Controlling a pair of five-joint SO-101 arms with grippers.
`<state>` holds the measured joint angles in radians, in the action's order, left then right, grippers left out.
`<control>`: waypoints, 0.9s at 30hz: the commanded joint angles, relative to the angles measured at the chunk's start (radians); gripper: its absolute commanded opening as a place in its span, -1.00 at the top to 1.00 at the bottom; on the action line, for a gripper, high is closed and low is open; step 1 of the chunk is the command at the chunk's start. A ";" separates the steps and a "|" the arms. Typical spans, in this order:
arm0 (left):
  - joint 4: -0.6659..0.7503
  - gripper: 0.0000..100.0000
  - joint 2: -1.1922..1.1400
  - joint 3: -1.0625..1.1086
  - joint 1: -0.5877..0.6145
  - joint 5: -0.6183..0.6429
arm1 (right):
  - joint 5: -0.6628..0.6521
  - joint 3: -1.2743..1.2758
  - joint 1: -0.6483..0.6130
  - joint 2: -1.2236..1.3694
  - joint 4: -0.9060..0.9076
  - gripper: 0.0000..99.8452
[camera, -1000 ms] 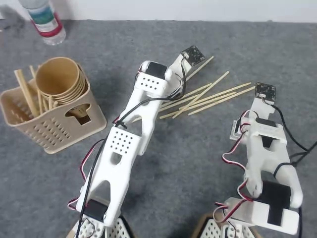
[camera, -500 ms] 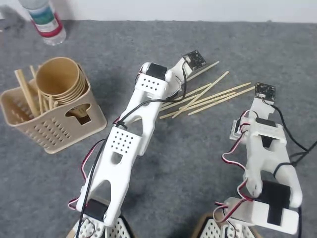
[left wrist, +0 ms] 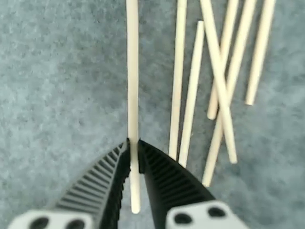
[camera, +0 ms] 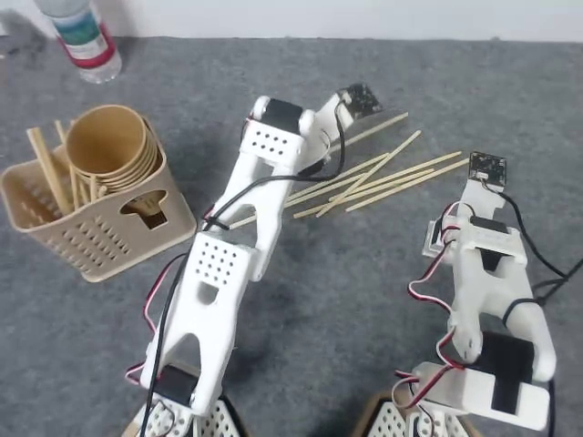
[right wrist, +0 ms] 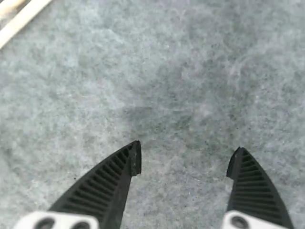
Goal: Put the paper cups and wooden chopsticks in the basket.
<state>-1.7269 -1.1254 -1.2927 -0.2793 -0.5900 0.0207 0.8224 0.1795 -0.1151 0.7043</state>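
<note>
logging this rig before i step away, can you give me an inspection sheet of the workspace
surface: grey mat, no spills seen
job's things: beige basket holds stacked paper cups and stored chopsticks; loose chopsticks lie scattered on the mat
clutter: plastic bottle at the far edge
grippers: left claw shut on one chopstick; right claw open above bare mat
cables: wires run along both arms
surroundings: white wall behind the mat
</note>
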 commanded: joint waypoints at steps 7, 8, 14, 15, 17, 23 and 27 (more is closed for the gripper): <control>-0.029 0.98 0.531 0.473 -0.064 0.081 | -0.012 -0.055 -0.019 -0.012 0.004 0.40; -0.029 0.98 0.589 0.487 -0.068 0.100 | -0.012 -0.055 -0.025 -0.012 0.004 0.40; -0.028 0.98 0.911 0.501 -0.063 0.219 | -0.014 -0.055 -0.028 -0.012 0.005 0.40; -0.029 0.98 0.961 0.501 -0.048 0.245 | -0.014 -0.055 -0.028 -0.012 0.005 0.40; -0.029 0.98 1.056 0.501 -0.015 0.295 | -0.014 -0.055 -0.028 -0.012 0.005 0.40; -0.029 0.98 1.295 0.504 0.124 0.390 | -0.014 -0.055 -0.030 -0.012 0.007 0.40; -0.028 0.98 1.467 0.607 0.176 0.404 | -0.014 -0.055 -0.030 -0.012 0.007 0.40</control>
<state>-1.7361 0.1603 -0.7679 -0.1504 -0.2094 0.0207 0.8224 0.1611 -0.1151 0.7043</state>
